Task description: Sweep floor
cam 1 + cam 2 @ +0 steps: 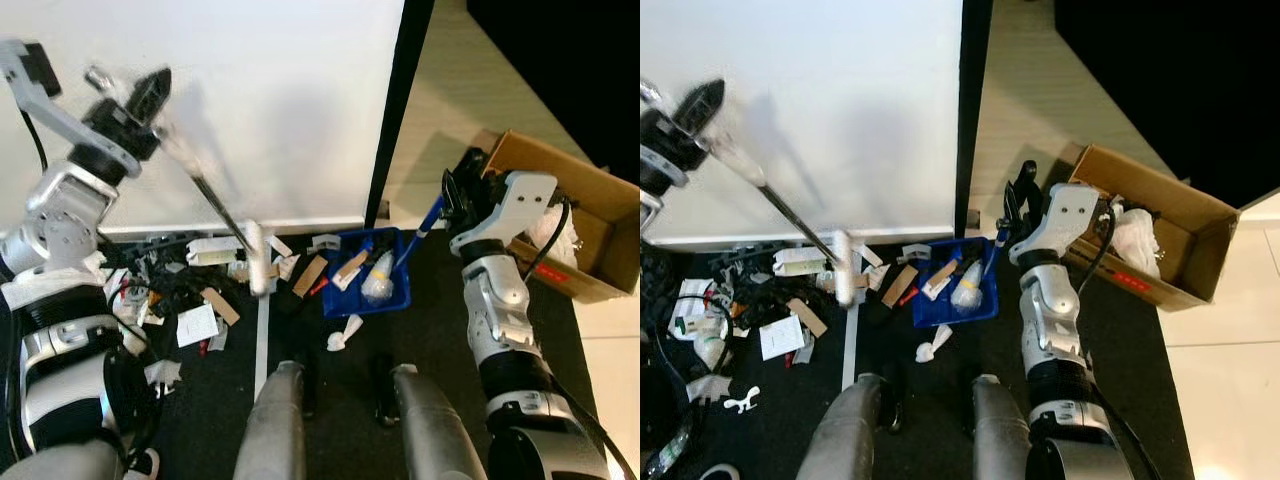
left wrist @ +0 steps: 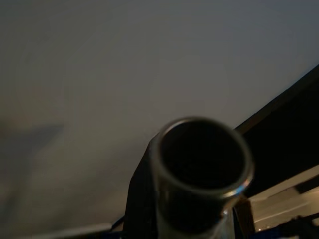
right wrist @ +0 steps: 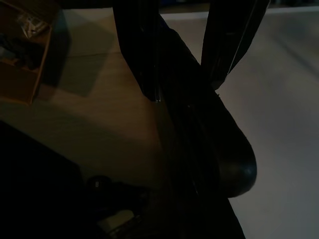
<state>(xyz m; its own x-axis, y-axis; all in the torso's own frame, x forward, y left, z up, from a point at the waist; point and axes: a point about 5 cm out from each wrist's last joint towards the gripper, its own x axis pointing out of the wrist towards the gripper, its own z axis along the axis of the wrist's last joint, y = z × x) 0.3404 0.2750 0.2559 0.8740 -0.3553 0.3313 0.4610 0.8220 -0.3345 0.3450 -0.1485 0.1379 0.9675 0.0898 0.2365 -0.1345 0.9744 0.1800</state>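
Note:
My left gripper (image 1: pixel 145 100) is raised at the upper left, shut on the thin metal handle of a broom (image 1: pixel 215 205). The handle slants down to a white broom head (image 1: pixel 258 262) resting on the black floor among litter. The handle's open tube end (image 2: pixel 202 172) fills the left wrist view close up. A blue dustpan (image 1: pixel 392 290) lies on the floor just right of the broom head, with scraps and a white bottle inside. My right gripper (image 1: pixel 462 190) is shut on the dustpan's blue handle (image 1: pixel 432 215). Several paper and cardboard scraps (image 1: pixel 200 310) lie left of the broom.
A white wall panel (image 1: pixel 280 110) and a black post (image 1: pixel 400 110) stand right behind the litter. An open cardboard box (image 1: pixel 590 195) with white bags sits at the right. My own legs (image 1: pixel 275 425) are at the bottom. A pale floor runs beyond the black mat.

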